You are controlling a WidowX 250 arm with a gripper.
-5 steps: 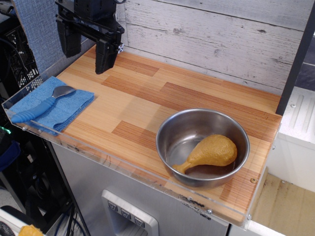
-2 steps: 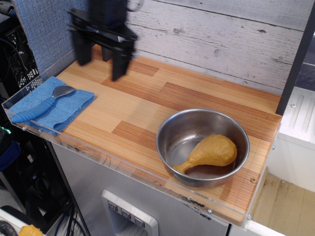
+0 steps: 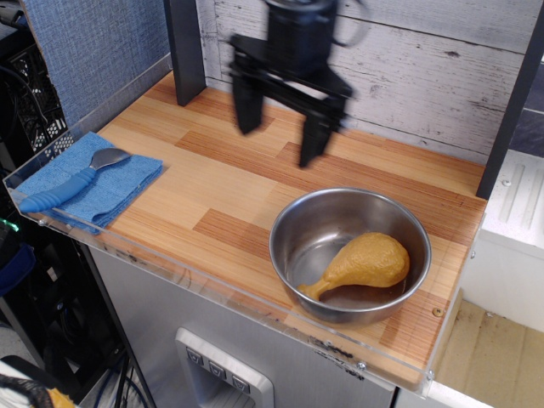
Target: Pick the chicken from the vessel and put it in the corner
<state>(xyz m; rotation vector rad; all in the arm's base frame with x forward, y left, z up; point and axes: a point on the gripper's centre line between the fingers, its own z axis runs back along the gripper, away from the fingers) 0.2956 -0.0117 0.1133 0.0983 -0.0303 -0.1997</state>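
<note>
your tool (image 3: 282, 121) hung above the tabletop (image 3: 195, 191) with its two fingers spread wide and nothing between them, a little blurred in the frame. the chicken (image 3: 364, 264) lay on the bottom of the vessel (image 3: 293, 225), toward the side farthest from the plank wall, and was not yet picked. from the tool, it sat forward and off to the right of the picture, well apart and lower down. its long axis ran slantwise: the plump end pointed up and right, the thin bone tip down and left, close to the vessel's wall. i judged that you would want the fingers to straddle the plump part across that axis. the corner (image 3: 174, 89), marked by the dark post (image 3: 185, 51), lay to the left of the tool.
</note>
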